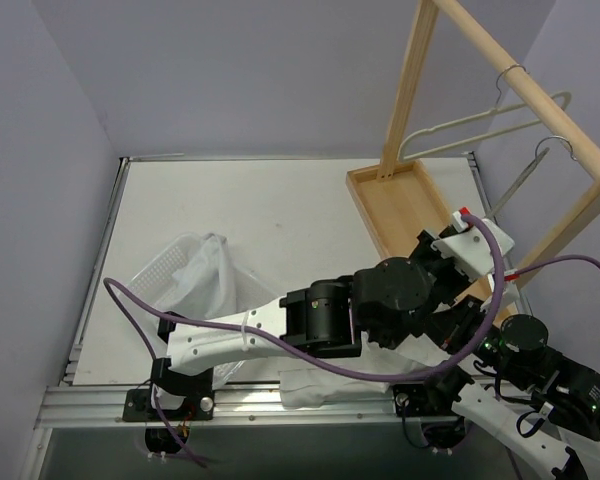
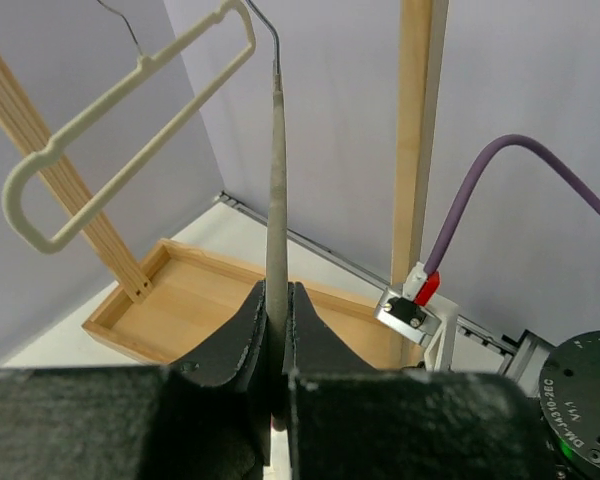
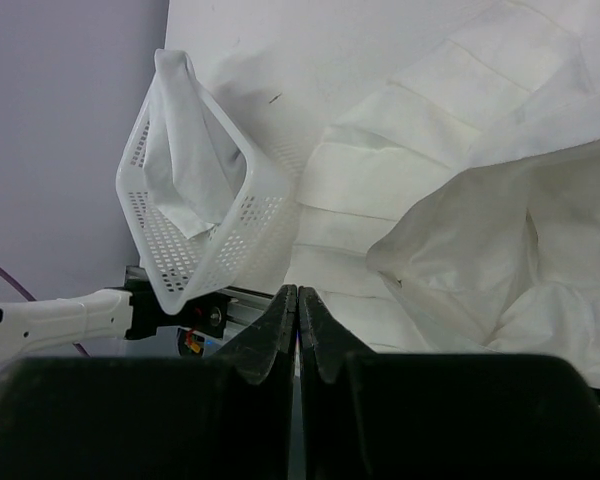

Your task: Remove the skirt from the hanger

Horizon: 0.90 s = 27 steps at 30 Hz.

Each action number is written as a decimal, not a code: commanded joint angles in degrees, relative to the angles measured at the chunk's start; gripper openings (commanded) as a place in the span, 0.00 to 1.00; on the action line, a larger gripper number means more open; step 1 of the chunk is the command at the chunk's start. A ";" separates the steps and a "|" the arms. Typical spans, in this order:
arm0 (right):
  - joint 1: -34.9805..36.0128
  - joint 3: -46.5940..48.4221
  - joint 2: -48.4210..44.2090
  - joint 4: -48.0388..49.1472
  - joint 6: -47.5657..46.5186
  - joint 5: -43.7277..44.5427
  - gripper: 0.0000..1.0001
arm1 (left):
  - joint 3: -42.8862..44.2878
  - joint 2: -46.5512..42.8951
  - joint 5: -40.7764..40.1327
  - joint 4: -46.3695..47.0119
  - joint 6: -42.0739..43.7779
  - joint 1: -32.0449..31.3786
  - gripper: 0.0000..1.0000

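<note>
A basket at left held white cloth. Left jaws pinched the grey hanger; right jaws shut, empty, over the skirt.

The gripper sat at the bottom middle, its two jaws pressed together with nothing between them. A white basket stood tipped at the left with a cloth inside. The white skirt lay crumpled at the right on the table.
</note>
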 commanded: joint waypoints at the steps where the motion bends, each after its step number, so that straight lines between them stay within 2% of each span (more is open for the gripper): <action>1: -0.70 0.26 0.21 0.94 -1.05 -0.85 0.00 | 0.64 -3.38 -9.02 11.77 8.83 -1.32 0.02; 6: -1.41 0.61 -0.14 0.41 -1.32 -1.29 0.00 | 3.18 -0.05 -15.33 17.92 14.97 -2.11 0.02; 9: -1.93 0.96 -0.67 -0.20 -1.40 -1.55 0.00 | 6.69 3.90 -19.82 25.01 19.98 -2.11 0.02; 13: -2.46 2.27 -1.02 -1.34 -1.76 -1.73 0.00 | 13.72 10.75 -23.43 28.82 24.48 -2.11 0.02; 15: -2.73 2.80 -1.11 -2.05 -1.84 -1.64 0.00 | 16.28 12.00 -23.17 29.53 24.57 -2.11 0.02; 27: -3.96 3.25 -2.78 -3.81 -2.55 -1.73 0.00 | 16.81 14.02 -18.77 28.83 17.98 -2.38 0.02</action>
